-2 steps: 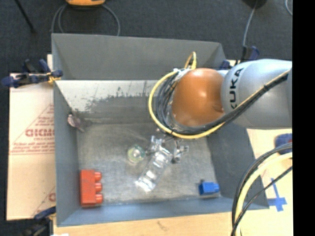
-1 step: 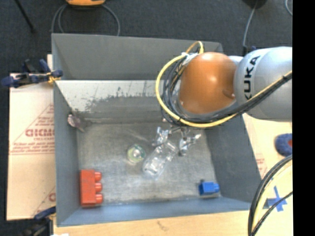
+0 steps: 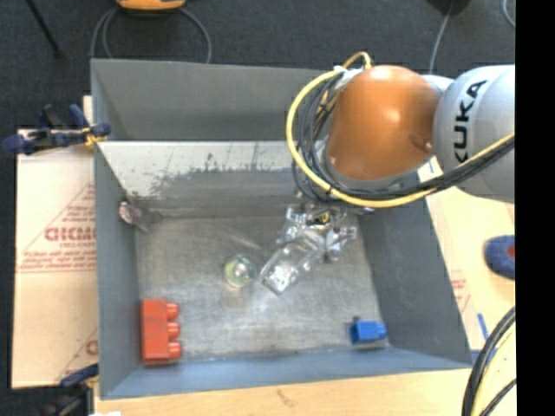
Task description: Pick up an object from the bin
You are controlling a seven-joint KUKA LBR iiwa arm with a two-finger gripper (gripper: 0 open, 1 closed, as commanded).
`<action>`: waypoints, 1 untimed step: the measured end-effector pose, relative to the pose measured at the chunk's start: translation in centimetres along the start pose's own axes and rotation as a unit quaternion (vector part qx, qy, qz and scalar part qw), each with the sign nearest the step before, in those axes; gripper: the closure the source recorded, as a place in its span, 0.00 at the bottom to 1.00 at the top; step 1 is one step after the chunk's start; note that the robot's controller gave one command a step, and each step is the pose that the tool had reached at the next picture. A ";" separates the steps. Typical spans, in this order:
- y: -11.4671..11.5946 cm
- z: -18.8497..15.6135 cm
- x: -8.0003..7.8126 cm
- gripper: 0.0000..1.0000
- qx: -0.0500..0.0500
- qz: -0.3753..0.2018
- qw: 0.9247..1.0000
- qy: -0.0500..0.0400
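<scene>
Red brick [image 3: 160,329] at lower left, small blue block [image 3: 368,331] lower right, greenish clear ball [image 3: 237,272] mid-floor.

Grey bin [image 3: 113,284], red block [image 3: 160,329], blue block [image 3: 368,331], pale greenish ball [image 3: 236,272], orange wrist cover [image 3: 381,124]

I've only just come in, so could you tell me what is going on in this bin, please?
The KUKA arm reaches in from the right, and its gripper is low over the middle of the grey bin, right by a clear glassy piece. I cannot tell whether it grips that piece. A clear round thing lies just left of it. A red block sits in the near left corner and a small blue block in the near right.
</scene>
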State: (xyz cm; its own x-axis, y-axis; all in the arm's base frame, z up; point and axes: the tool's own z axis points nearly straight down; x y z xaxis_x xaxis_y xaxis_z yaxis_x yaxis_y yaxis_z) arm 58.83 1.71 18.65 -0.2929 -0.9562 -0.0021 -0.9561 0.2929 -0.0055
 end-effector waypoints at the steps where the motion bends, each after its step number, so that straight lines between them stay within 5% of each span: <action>1: 0.0 0.0 0.0 1.00 -0.002 0.003 1.000 -0.001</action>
State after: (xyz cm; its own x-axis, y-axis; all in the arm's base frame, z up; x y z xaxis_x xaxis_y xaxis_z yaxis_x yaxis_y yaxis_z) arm 58.86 1.72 18.65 -0.2983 -0.9545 -0.0040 -0.9545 0.2983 -0.0012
